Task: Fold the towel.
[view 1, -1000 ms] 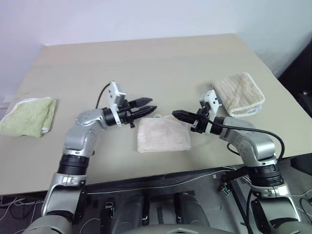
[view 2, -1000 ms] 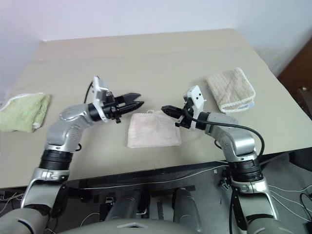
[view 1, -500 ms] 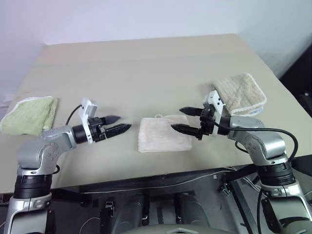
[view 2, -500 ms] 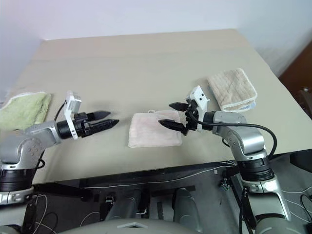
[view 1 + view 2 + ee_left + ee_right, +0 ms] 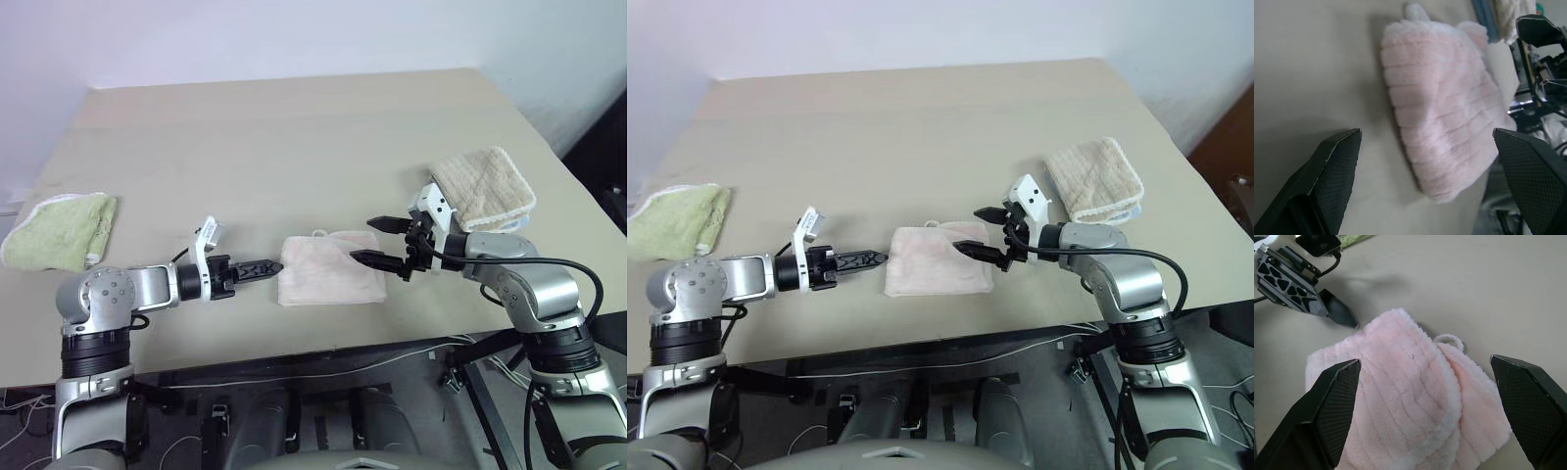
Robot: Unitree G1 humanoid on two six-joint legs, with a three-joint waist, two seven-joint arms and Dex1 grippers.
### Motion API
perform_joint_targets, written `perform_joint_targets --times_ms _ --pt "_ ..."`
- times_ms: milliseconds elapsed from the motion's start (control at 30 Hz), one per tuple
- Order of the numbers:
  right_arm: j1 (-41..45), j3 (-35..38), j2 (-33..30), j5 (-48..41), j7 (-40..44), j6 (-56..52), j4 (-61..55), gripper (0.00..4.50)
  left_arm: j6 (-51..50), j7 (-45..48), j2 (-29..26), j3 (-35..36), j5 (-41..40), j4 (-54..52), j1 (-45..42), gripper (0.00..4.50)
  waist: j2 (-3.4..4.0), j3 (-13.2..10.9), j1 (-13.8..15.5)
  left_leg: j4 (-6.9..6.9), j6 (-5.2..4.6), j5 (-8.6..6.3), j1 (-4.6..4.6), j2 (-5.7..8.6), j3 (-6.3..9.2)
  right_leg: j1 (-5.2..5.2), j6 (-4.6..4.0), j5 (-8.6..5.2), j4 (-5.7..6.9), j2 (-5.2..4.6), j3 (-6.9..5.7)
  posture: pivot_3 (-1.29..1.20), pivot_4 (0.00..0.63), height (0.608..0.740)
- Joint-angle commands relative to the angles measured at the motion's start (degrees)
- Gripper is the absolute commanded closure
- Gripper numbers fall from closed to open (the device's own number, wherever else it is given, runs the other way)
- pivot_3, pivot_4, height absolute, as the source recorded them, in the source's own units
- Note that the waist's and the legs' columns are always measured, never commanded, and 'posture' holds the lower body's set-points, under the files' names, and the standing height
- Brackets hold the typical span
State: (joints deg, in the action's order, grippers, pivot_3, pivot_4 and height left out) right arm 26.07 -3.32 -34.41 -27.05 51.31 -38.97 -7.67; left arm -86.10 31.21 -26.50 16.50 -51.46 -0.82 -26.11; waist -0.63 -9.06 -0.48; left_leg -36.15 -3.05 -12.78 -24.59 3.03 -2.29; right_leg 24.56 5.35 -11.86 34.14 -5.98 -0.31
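Left gripper (image 5: 266,265): jaws spread wide and empty, low over the table (image 5: 294,127), pointing across at the towel's near side edge.
Right gripper (image 5: 377,241): also wide, holding nothing; one finger hangs over the towel's edge on its side, the other just off it.
Towel (image 5: 328,267): lies between the two grippers, flat on the table, a compact pale pink rectangle of several layers. Its small white loop (image 5: 1449,339) sticks out at the far edge. In the right wrist view the upper layer rounds over the lower one and the corners do not quite match.
Further out: a light green towel (image 5: 61,228) well beyond the left arm; a beige waffle towel (image 5: 485,186) just behind the right gripper.
Step in hand: by my reading, reaching in to grasp the towel for another fold; both grippers are free of the cloth and the towel looks already folded small.
Next move: probably grasping the towel by its two side edges. If tidying is wanted, it calls for pressing or nudging the uneven layers square without dragging the bundle open.
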Motion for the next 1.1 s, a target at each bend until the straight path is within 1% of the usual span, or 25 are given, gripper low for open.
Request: perform_joint_targets --times_ms 33,167,233,333,500,767,867,1000,1100 --pt "-0.3 1.0 -0.8 0.3 -1.0 -0.2 -2.5 0.05 -3.0 -0.1 2.7 -2.0 -0.9 1.1 -0.2 0.0 0.0 0.0 0.1 0.01 0.0 0.0 0.0 0.0 0.0 0.0 0.0 0.0 -0.02 -0.01 0.0 0.0 0.15 0.74" --pt "-0.9 2.0 -0.9 -0.4 -2.0 -1.1 -3.7 0.05 -3.7 -0.8 6.5 -2.8 0.1 4.1 -2.1 0.0 0.0 0.0 1.1 -0.02 0.0 0.0 0.0 0.01 0.0 -0.02 -0.01 0.0 -0.03 -0.04 0.0 0.0 0.15 0.74" --pt "-1.5 2.7 -1.3 -0.4 -2.8 -1.5 -4.5 0.05 -3.1 -1.2 9.7 -2.6 0.8 8.3 -5.0 0.0 0.01 0.0 1.6 -0.03 0.0 0.0 0.0 0.01 0.0 -0.03 -0.01 0.0 -0.03 -0.05 -0.02 0.0 0.15 0.74" --pt "-2.1 3.5 -1.6 -0.8 -3.4 -2.4 -5.9 0.05 -2.5 -1.3 12.7 -2.3 1.4 11.8 -7.9 0.0 0.0 0.0 2.8 -0.07 -0.01 -0.01 0.01 0.04 0.0 -0.01 -0.02 0.0 -0.08 -0.13 -0.12 0.0 0.15 0.74" --pt "-2.7 4.6 -1.8 -1.1 -4.9 -3.7 -6.8 0.05 -2.3 -1.3 17.1 -0.5 1.2 15.3 -11.0 0.0 -0.01 0.0 2.8 -0.07 -0.06 -0.04 -0.14 0.08 -0.01 -0.03 -0.01 0.0 -0.14 -0.17 -0.11 0.0 0.15 0.74" --pt "-3.9 5.3 -1.8 -0.9 -6.7 -4.3 -7.7 0.05 -1.7 -3.3 21.5 0.5 1.7 15.3 -11.7 0.0 -0.01 0.0 2.7 -0.11 -0.03 -0.01 -0.73 0.08 -0.01 0.6 0.19 0.12 -0.02 -0.13 -0.11 0.0 0.15 0.74" --pt "-4.0 5.3 -1.7 -0.3 -7.4 -3.5 -7.1 0.0 -0.5 -4.2 21.5 0.9 2.2 15.2 -11.5 0.62 -0.01 0.0 2.7 -0.14 -0.03 -0.01 -0.75 0.08 -0.01 0.6 0.19 0.12 -0.02 -0.13 -0.11 0.0 0.15 0.74" --pt "-3.8 5.0 -1.6 -0.1 -7.9 -3.0 -6.6 0.0 0.1 -4.5 21.0 0.7 2.4 14.7 -11.0 1.91 -0.01 0.0 2.6 -0.16 -0.04 -0.01 -0.76 0.08 -0.01 0.61 0.17 0.11 -0.02 -0.13 -0.11 0.0 0.15 0.74" --pt "-3.4 4.8 -1.4 0.1 -8.3 -2.7 -6.1 0.0 0.4 -5.1 21.2 1.5 2.1 14.7 -11.0 2.98 -0.01 0.0 2.6 -0.15 -0.04 -0.01 -0.76 0.07 -0.01 0.63 0.17 0.11 -0.01 -0.12 -0.11 0.0 0.15 0.74"
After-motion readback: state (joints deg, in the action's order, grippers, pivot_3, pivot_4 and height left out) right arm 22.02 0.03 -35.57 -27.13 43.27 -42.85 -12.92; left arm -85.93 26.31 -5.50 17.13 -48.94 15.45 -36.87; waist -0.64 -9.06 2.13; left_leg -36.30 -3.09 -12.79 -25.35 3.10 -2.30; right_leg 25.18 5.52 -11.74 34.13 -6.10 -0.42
